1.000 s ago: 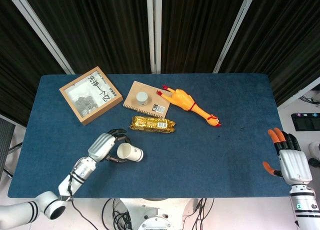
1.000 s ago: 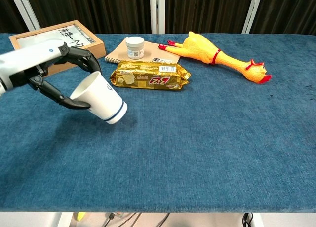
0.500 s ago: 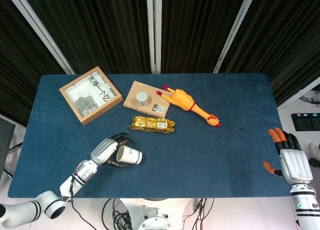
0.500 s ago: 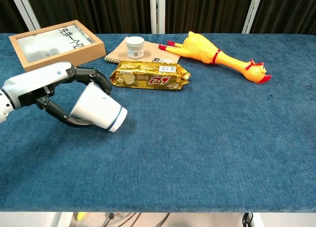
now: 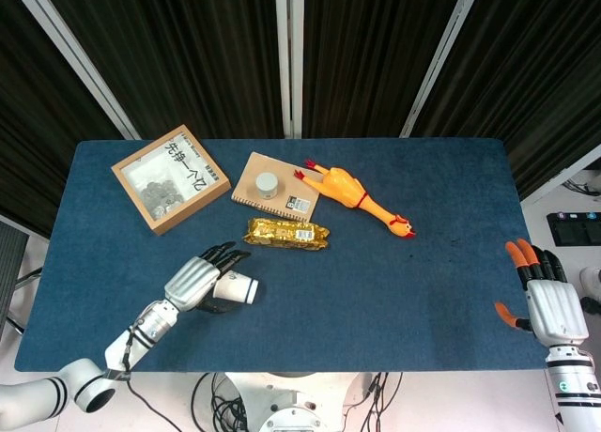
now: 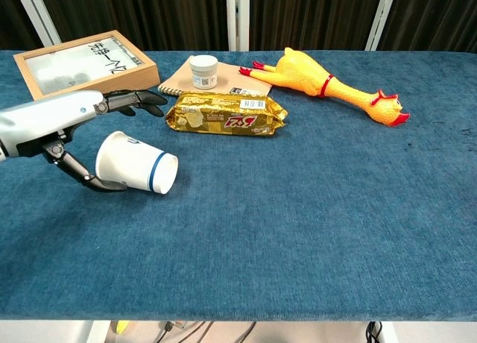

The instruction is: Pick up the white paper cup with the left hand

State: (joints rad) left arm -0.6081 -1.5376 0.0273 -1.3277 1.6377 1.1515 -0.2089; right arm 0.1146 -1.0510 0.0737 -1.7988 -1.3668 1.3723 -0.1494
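The white paper cup (image 5: 238, 289) (image 6: 138, 171) with a blue band lies on its side on the blue table (image 5: 394, 282), near the front left, its closed bottom facing right. My left hand (image 5: 192, 282) (image 6: 56, 123) is at the cup's mouth end. Its fingers (image 6: 138, 101) stretch out straight above the cup, apart from it. The thumb (image 6: 93, 180) curves under the cup's rim and looks to touch it. My right hand (image 5: 549, 305) hovers off the table's right edge, fingers spread and holding nothing.
A gold snack pack (image 5: 286, 233) (image 6: 227, 113) lies just behind the cup. Further back are a notebook (image 5: 291, 199) with a small jar (image 5: 268, 183) on it, a rubber chicken (image 5: 357, 195) and a wooden framed box (image 5: 171, 178).
The left hand has lowered the cup to the table and let go. Its fingers, earlier wrapped round the cup, now stretch out straight. The cup has tipped flat onto its side.
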